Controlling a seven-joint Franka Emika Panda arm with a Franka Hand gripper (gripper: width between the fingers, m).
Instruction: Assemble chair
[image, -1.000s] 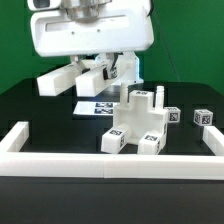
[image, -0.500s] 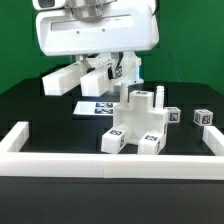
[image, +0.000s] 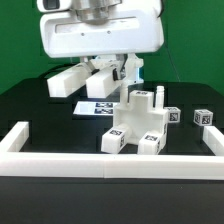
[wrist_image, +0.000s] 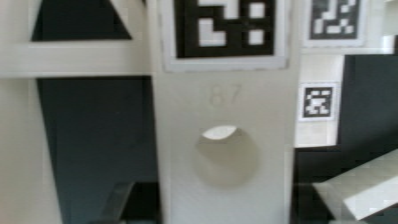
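Chair bar (image: 72, 80) | clamped in closed pincer (image: 110, 72) | juts toward exterior view's left, above table (image: 40, 112)

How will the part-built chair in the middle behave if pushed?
The part-built chair looks like rigid plastic, so it should slide as one piece. Its base looks broad, so tipping seems unlikely. Its smooth faces may slip easily on the black table.
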